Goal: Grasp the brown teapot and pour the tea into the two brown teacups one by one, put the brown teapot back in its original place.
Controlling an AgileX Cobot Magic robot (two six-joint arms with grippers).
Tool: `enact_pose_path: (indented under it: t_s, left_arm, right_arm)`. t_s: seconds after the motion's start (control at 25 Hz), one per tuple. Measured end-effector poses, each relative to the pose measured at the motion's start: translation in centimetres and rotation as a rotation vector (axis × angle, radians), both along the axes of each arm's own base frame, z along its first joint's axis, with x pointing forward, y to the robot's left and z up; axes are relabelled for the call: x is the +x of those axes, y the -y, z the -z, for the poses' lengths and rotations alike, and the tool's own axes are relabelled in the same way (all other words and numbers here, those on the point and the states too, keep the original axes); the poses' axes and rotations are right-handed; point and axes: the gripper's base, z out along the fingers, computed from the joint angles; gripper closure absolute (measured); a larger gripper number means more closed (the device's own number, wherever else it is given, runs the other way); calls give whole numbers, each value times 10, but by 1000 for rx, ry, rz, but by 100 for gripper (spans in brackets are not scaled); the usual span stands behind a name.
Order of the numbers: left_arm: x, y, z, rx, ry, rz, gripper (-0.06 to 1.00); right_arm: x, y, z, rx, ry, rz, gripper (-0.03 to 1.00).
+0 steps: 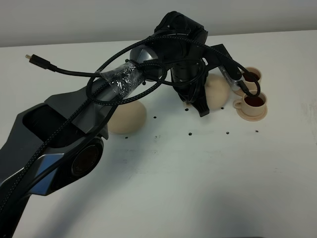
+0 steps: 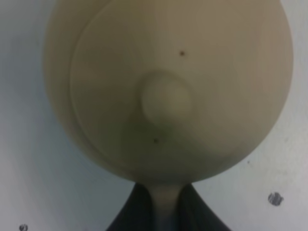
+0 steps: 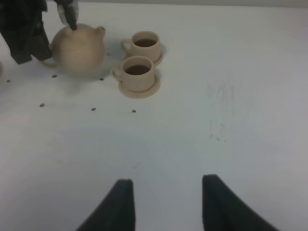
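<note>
Left wrist view shows the left gripper with fingers clamped on the brown teapot's handle beside both filled teacups, seemingly for return to the saucer; right gripper spread, idle.

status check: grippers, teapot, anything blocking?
Left gripper shut on round tan clay teapot. Right gripper open, empty. Both tan teacups filled. Nothing blocking.
</note>
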Motion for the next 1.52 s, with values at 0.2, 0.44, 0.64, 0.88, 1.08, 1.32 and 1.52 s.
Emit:
enact_pose_path:
  t_s: [0.2,0.44,0.64,0.88,1.08,1.32,1.52]
  left_arm:
    - [-5,-7,-16,22,-25,-37,81]
    - [10,-32,-43,-44,-5,-170,81]
    - [14,-49,-68,-92,19,-243,81]
    - [2,-77,-91,-89,6,-324,81]
    - [-7,-106,-95,-68,-25,-429,81]
    - [-24,-127,-97,-37,-41,-543,81]
    - [-48,-146,-91,6,-64,-655,81]
  right_arm:
    - [0,0,0,0,0,0,64]
    - [0,0,0,0,0,0,64]
    - [0,0,0,0,0,0,64]
    - [0,0,0,1,0,-1,64]
    - [0,0,0,2,0,-1,64]
    - [0,0,0,2,0,-1,64]
    - [0,0,0,2,0,-1,64]
